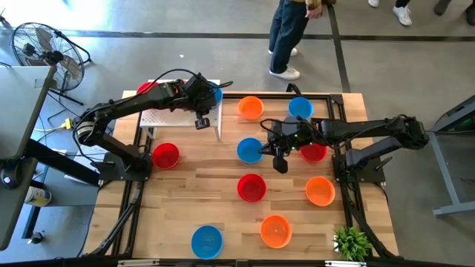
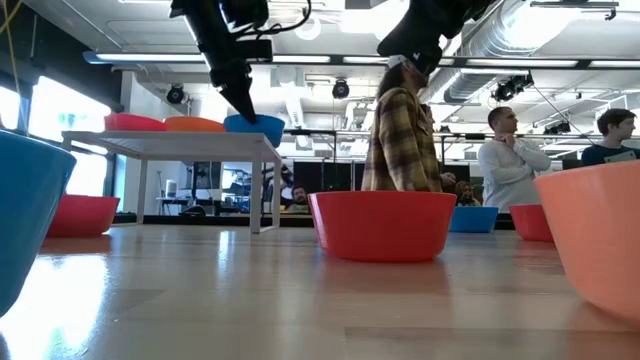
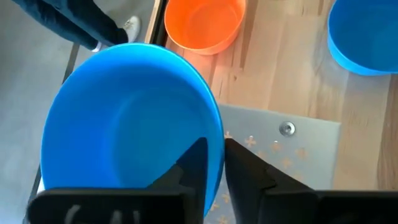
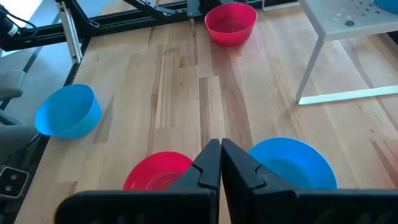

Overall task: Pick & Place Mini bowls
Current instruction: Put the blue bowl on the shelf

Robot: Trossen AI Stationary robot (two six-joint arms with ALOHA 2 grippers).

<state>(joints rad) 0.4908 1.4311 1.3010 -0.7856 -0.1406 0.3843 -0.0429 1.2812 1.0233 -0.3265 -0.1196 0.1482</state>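
Jaws of your left gripper (image 3: 214,171) are clamped on the rim of a blue bowl (image 3: 130,124), one finger inside the wall and one outside. That bowl sits on the far right corner of the white board (image 1: 167,117), the small raised stand at the far left of the desk (image 1: 223,200). In the level view it stands upright, mouth up, beside an orange bowl (image 2: 195,124) and a red one (image 2: 133,122) on the same stand. A round bowl has no long axis, so what matters is that the grip is on the rim's edge and the bowl hangs off to one side of the jaws.

Your right gripper (image 4: 220,163) has its jaws together and holds nothing. It hovers over the middle of the desk, above the gap between a second blue bowl (image 4: 292,163) and a red bowl (image 4: 158,171), both mouth up. That blue bowl (image 1: 249,150) lies just left of these jaws, so the right arm is the nearer one for it.

By my reading, the next move turns on letting go of the bowl on the stand.
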